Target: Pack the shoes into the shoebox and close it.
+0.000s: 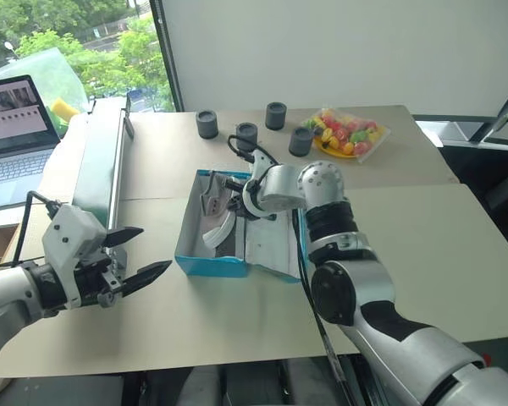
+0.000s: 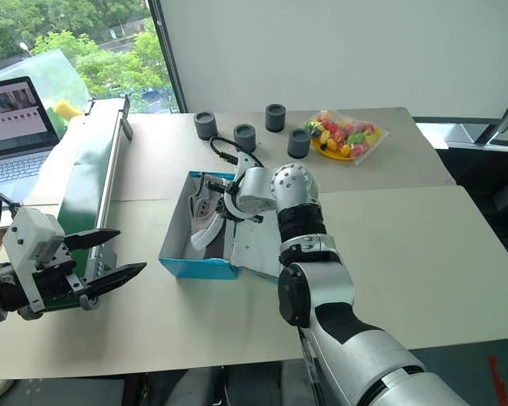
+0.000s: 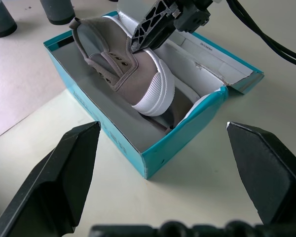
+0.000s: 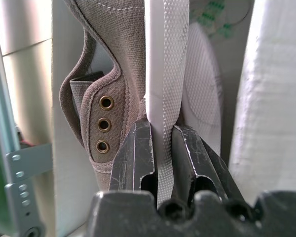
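Observation:
The turquoise shoebox (image 1: pixel 212 266) lies open on the table, its white-lined lid (image 1: pixel 271 245) folded out to the right. A grey-taupe shoe (image 3: pixel 133 74) with a white sole rests tilted on its side inside the box. My right gripper (image 4: pixel 160 126) reaches down into the box and is shut on the white sole edge of that shoe (image 1: pixel 220 228). Another white sole (image 4: pixel 202 94) shows close beside it in the right wrist view. My left gripper (image 1: pixel 152 249) hovers open and empty left of the box, above the table, pointing at the box wall (image 3: pixel 182 138).
Several dark grey cylinders (image 1: pixel 207 123) stand behind the box. A bag of colourful toy fruit (image 1: pixel 347 134) lies at the back right. A long green and metal frame (image 1: pixel 97 161) runs along the left, with a laptop (image 1: pixel 13 127) beyond it.

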Robot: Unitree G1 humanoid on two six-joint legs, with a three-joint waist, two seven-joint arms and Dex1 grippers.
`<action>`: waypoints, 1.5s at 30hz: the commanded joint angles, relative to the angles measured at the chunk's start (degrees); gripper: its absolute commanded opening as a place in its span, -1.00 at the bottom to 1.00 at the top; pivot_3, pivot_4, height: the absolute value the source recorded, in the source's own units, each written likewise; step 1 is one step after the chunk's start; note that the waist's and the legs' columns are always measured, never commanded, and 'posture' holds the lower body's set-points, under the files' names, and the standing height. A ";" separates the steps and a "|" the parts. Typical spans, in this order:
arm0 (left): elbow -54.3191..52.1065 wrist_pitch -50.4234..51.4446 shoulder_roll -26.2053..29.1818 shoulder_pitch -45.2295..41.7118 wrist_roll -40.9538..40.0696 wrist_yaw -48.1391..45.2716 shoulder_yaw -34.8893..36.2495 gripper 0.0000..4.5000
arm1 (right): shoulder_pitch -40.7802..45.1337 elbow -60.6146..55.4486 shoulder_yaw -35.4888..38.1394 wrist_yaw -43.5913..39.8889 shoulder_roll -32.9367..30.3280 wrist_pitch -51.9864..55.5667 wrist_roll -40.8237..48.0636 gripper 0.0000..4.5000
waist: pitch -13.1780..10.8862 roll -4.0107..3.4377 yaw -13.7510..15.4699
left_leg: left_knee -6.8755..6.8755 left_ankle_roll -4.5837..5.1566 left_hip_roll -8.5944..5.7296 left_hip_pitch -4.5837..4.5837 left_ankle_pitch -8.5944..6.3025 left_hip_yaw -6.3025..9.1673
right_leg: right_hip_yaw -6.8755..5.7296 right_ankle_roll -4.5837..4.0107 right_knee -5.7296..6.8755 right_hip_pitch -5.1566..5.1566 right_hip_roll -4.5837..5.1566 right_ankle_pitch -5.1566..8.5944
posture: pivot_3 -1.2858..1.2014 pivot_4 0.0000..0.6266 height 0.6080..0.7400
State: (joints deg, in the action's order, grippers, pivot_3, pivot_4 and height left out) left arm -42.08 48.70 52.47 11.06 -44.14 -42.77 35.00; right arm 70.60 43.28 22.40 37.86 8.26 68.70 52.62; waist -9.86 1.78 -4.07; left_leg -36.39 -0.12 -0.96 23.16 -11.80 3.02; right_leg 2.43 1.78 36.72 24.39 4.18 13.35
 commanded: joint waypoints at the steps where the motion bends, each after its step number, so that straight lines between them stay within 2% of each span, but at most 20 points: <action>1: -1.36 -1.39 0.20 -0.31 0.19 0.47 0.78 0.95 | 4.00 2.31 0.13 1.42 16.93 -0.52 1.92 -0.92 | 0.00 0.00 -0.02 | 0.00 0.00 0.00 0.00 0.00 0.00 | 0.00 0.00 0.00 0.00 0.00 0.00 | 0.03 -0.52 1.00; 10: -1.46 -1.63 -0.05 0.01 0.77 1.35 0.52 0.95 | 3.05 11.83 -7.20 -8.32 18.24 -6.96 -3.85 -0.92 | 0.01 0.01 -0.02 | 0.00 0.00 0.00 -0.10 0.00 -0.01 | 0.00 0.00 -0.01 -0.10 -0.01 0.00 | 0.03 -0.52 1.00; 12: -1.54 -1.68 -0.18 0.29 0.94 1.37 0.63 1.00 | 3.22 13.35 -7.94 -10.10 18.08 -8.70 -4.53 -0.51 | 0.01 0.01 0.01 | 0.00 0.00 -0.01 -0.21 0.00 -0.01 | 0.00 0.01 -0.02 -0.20 -0.01 0.00 | 0.03 -0.52 1.00; 13: -1.62 -1.73 -0.23 0.44 1.10 1.36 0.66 1.00 | 3.56 13.78 -8.29 -11.19 17.88 -9.22 -4.69 -0.43 | 0.01 0.01 0.08 | 0.00 0.00 -0.01 -0.24 0.00 -0.02 | 0.00 0.01 -0.02 -0.23 -0.01 0.01 | 0.03 -0.52 1.00; 19: -1.66 -1.90 -0.32 0.87 1.50 1.21 0.80 1.00 | 7.06 10.32 -10.18 -15.73 14.69 -7.43 -3.89 0.49 | 0.04 0.03 0.06 | 0.00 0.00 0.00 -0.39 0.00 -0.01 | 0.00 0.00 0.02 -0.34 -0.01 0.01 | 0.03 -0.52 1.00; 23: -1.52 -2.01 -0.31 0.66 1.53 1.22 0.62 1.00 | 7.62 4.61 -9.58 -17.15 11.13 -3.27 -1.30 0.49 | 0.03 0.02 0.06 | 0.01 0.00 0.01 -0.32 0.00 0.00 | 0.00 0.00 0.02 -0.25 -0.02 0.01 | 0.03 -0.52 1.00; 28: -1.04 -2.10 -0.13 0.24 1.51 1.18 0.66 1.00 | 3.46 -8.55 -9.83 -21.87 3.48 5.74 1.38 0.49 | 0.02 0.01 0.06 | 0.03 0.00 0.01 0.03 0.00 0.04 | -0.01 -0.01 0.04 0.08 -0.02 0.01 | 0.03 -0.52 1.00; 31: -1.21 -1.65 -0.46 -0.74 1.00 2.42 -0.16 1.00 | -2.91 -24.33 -10.59 -28.70 -5.32 12.34 4.39 0.18 | 0.02 0.01 0.13 | 0.06 0.00 0.02 0.09 0.00 0.05 | -0.02 -0.01 0.02 0.12 0.02 0.01 | 0.03 -0.52 1.00; 33: -1.19 -1.41 -0.70 -1.13 0.60 2.89 -0.41 1.00 | -5.54 -29.96 -9.22 -30.60 -7.48 14.63 5.95 -0.14 | 0.02 0.02 0.72 | 0.04 0.00 0.02 0.07 0.00 0.10 | -0.07 0.00 -0.01 0.04 0.04 0.01 | 0.03 -0.52 1.00; 37: -0.42 -1.40 -0.64 -2.57 0.47 3.33 -2.02 1.00 | -12.84 -43.59 -9.84 -42.21 -15.39 19.68 13.11 -0.77 | 0.02 0.02 1.06 | -0.07 0.00 -0.01 0.00 0.00 0.09 | -0.11 0.04 -0.01 -0.10 0.12 0.03 | 0.03 -0.52 1.00; 39: 0.33 -1.53 -0.40 -3.45 0.61 3.18 -2.75 1.00 | -17.37 -49.52 -11.97 -47.88 -19.96 21.46 15.26 -0.98 | 0.01 0.00 1.18 | -0.06 0.01 -0.02 -0.01 0.00 0.07 | -0.11 0.03 -0.01 -0.09 0.05 0.04 | 0.03 -0.52 1.00; 42: 1.54 -1.74 -0.02 -4.89 0.91 2.78 -3.91 1.00 | -25.45 -58.20 -16.11 -56.20 -28.06 23.52 18.45 -0.98 | 0.01 0.00 1.38 | -0.02 0.03 0.00 -0.02 -0.02 0.04 | -0.08 0.02 -0.02 -0.07 0.02 0.05 | 0.03 -0.52 1.00; 45: 2.57 -2.19 0.40 -6.01 1.43 1.99 -5.37 1.00 | -33.53 -67.35 -23.62 -64.43 -37.37 22.33 17.43 -0.98 | 0.00 0.00 1.37 | -0.04 0.05 -0.03 0.02 -0.03 -0.01 | -0.05 0.06 -0.04 -0.07 0.07 0.08 | 0.03 -0.52 1.00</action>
State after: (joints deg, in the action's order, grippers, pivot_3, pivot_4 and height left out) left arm -39.23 47.76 51.99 5.97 -42.87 -40.24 29.86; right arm 37.91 -18.64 1.43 -21.81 -27.30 91.87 68.82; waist -9.86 1.78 -2.70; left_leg -36.45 -0.06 -0.99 23.16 -11.83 3.01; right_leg 2.38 1.86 36.69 24.31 4.25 13.44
